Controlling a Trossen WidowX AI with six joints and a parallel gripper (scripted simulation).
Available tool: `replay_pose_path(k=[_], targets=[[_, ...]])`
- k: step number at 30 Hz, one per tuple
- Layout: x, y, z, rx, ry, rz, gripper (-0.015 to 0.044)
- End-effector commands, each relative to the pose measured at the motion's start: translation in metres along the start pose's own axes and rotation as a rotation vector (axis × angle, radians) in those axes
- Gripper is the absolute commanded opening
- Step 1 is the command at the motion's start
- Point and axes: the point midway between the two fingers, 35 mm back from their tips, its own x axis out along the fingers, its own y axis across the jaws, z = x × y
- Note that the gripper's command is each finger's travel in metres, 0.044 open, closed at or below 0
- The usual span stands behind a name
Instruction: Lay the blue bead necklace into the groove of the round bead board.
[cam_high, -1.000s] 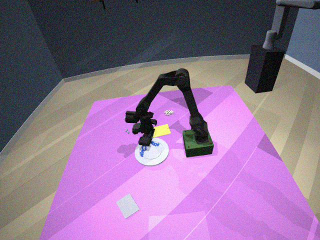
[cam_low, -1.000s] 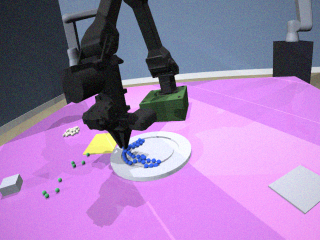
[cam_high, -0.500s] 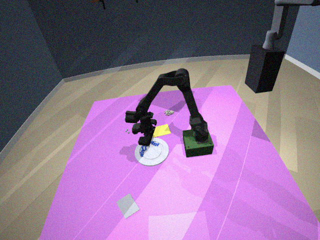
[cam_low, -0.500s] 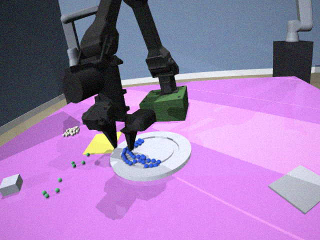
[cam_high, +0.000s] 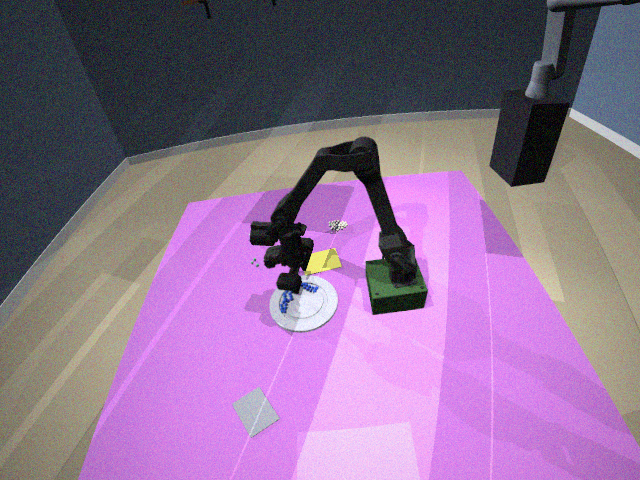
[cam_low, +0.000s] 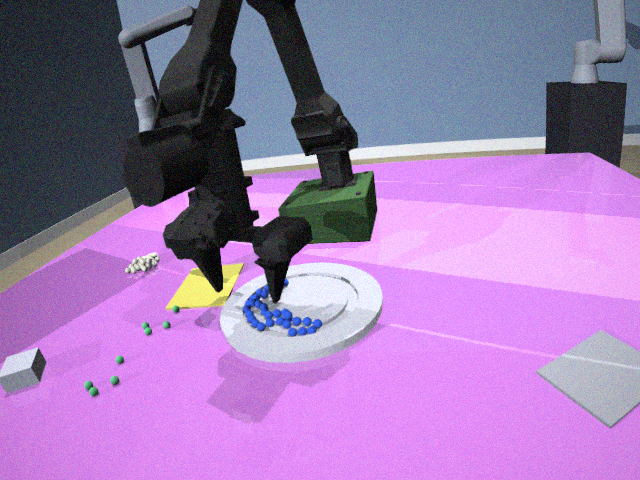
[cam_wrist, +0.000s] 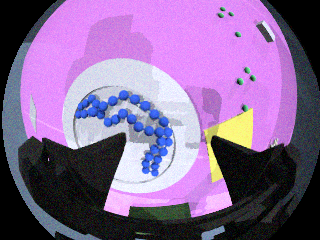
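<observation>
The blue bead necklace (cam_high: 286, 296) (cam_low: 286, 314) (cam_wrist: 124, 95) lies on the round white bead board (cam_high: 328, 310) (cam_low: 368, 294) (cam_wrist: 130, 67) as a folded, two-strand arc. In the wrist view its outer strand runs close along part of the circular groove, and its inner strand lies on the central disc. The beads bunch at both ends of the arc. Whether any sit down in the groove I cannot tell. My gripper (cam_low: 247, 295) (cam_wrist: 170, 139) is open and empty, its fingertips above the board's edge region, one over the disc and one outside the rim toward the yellow sheet.
A yellow sheet (cam_high: 324, 260) (cam_low: 206, 289) (cam_wrist: 235, 135) lies beside the board. Small green beads (cam_low: 165, 324) (cam_wrist: 240, 81), a pile of white beads (cam_high: 337, 225) (cam_low: 143, 262), a grey block (cam_low: 23, 370) (cam_wrist: 265, 31) and a grey square (cam_high: 255, 412) (cam_low: 599, 377) lie farther off.
</observation>
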Motion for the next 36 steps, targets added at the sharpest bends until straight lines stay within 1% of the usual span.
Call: replay_pose_path(k=[1,20,22,29,32,36], targets=[[0.0,0.0,0.0,-0.005,0.004,0.004,0.044],[0.0,0.0,0.0,-0.005,0.004,0.004,0.044],[-0.003,0.002,-0.004,-0.058,0.004,0.005,0.0387],[-0.03,0.014,-0.049,-0.586,0.006,0.008,0.0204],[-0.032,0.015,-0.053,-0.639,0.006,0.008,0.0125],[-0.032,0.015,-0.053,-0.639,0.006,0.008,0.012]])
